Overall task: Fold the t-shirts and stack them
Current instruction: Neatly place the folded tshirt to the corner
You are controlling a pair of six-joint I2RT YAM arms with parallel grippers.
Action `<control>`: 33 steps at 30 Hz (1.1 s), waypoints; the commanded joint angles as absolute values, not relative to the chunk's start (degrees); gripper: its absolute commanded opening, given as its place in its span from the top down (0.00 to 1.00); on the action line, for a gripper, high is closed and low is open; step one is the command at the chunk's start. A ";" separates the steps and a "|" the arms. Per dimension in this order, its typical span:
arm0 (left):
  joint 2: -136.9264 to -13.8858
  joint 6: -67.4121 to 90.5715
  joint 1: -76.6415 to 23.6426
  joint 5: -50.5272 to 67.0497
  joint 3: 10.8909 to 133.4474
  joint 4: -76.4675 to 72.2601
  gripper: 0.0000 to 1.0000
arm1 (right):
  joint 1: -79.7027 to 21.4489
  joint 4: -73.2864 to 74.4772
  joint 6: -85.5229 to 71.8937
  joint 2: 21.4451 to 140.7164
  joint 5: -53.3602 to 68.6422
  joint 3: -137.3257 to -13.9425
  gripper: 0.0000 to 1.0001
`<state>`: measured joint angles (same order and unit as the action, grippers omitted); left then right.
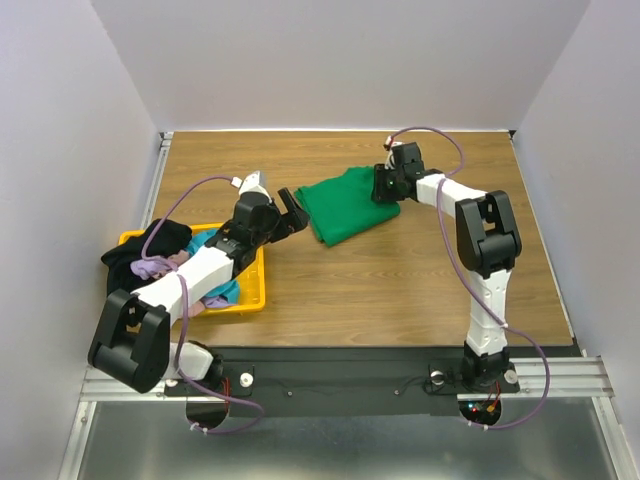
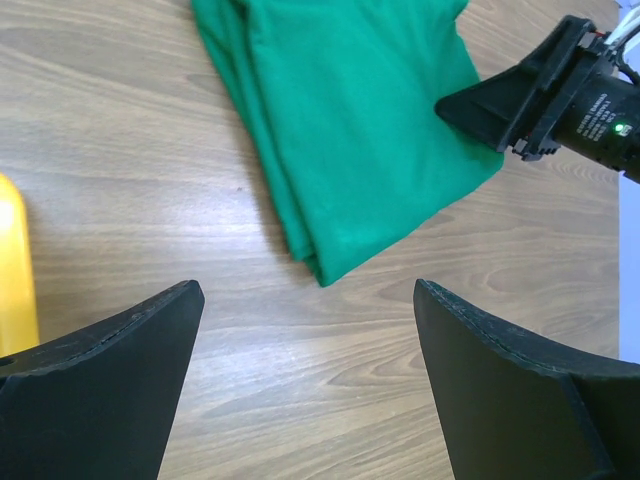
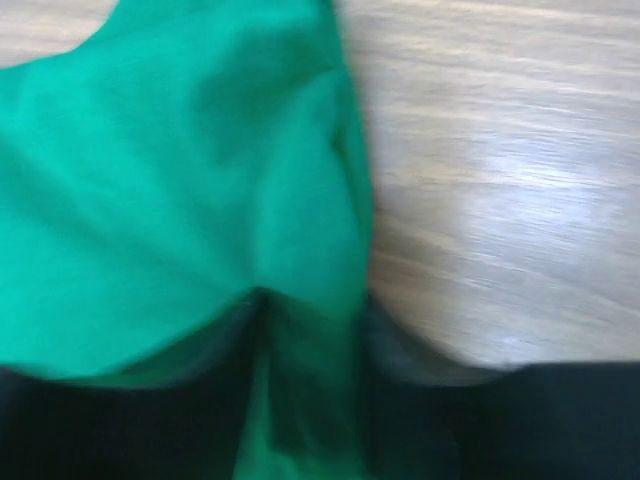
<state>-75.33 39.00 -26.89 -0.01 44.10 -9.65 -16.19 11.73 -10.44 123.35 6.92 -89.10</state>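
In the top view, the folded bright green cloth t-shirt is lying at the centre of the brown wooden desk. The left end effector is hovering just beside its left edge, jaws spread wide. The right end effector is sitting on its right edge. At lower left, black, teal and lavender cloth shirts are lying heaped in the rectangular yellow plastic bin.

In the left wrist view, the green shirt is lying upper middle, beyond the parted fingers, untouched.

In the blurred right wrist view, dark fingers are pinching green cloth at bottom centre.
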 commanded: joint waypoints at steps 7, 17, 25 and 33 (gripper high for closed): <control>-69.87 38.94 -26.89 -2.55 40.69 -9.67 0.01 | -16.44 16.50 -15.46 108.74 2.39 -71.93 0.99; -69.35 37.97 -26.89 -1.14 40.08 -9.75 0.01 | -12.14 35.04 -24.86 91.15 -19.85 -58.19 1.00; -68.03 36.74 -26.89 -2.46 40.78 -9.14 0.01 | -2.13 45.60 -27.34 91.93 -32.07 -60.12 1.00; -67.76 35.51 -26.81 -4.75 42.71 -8.96 0.01 | 8.61 46.14 -22.94 97.37 -41.92 -64.06 1.00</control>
<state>-68.60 37.30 -26.89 -3.14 40.84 -8.05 7.27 44.64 -24.75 94.45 -34.06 -59.66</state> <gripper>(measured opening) 0.986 0.178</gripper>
